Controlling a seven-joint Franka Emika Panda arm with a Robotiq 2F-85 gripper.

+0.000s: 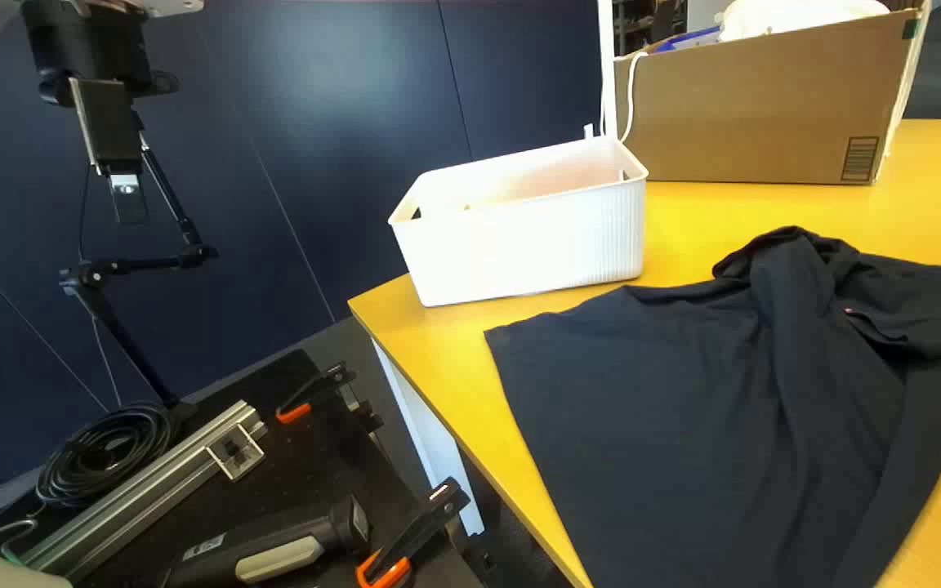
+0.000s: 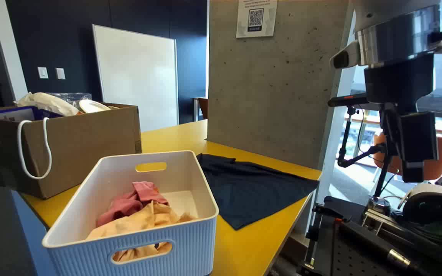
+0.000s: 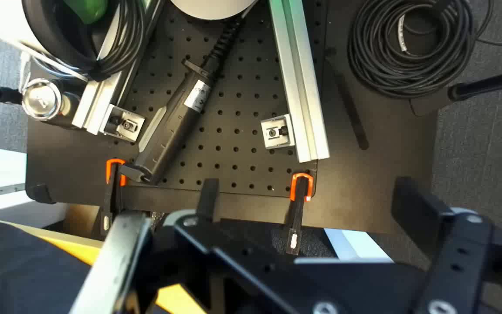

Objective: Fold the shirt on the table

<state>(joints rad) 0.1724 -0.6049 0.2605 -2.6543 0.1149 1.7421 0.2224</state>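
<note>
A dark navy shirt (image 1: pixel 707 425) lies on the yellow table (image 1: pixel 920 196). In that exterior view its near part is spread flat, and its far part is bunched with raised folds. The shirt (image 2: pixel 251 188) also shows in an exterior view, partly behind the white bin. A corner of the shirt (image 3: pixel 20 270) shows at the lower left of the wrist view. My gripper (image 3: pixel 312 196) is open and empty, its two fingers wide apart. It hangs high above the black cart, off the table's side and away from the shirt. The gripper shows in both exterior views (image 1: pixel 129 204) (image 2: pixel 413 172).
A white bin (image 1: pixel 519 253) with pink cloth (image 2: pixel 129 205) and peach cloth (image 2: pixel 140 224) stands at the table's edge. A full cardboard box (image 1: pixel 756 114) stands behind it. A concrete pillar (image 2: pixel 271 88) borders the table. Clamps (image 3: pixel 301 187) and rails (image 3: pixel 301 87) sit on the cart.
</note>
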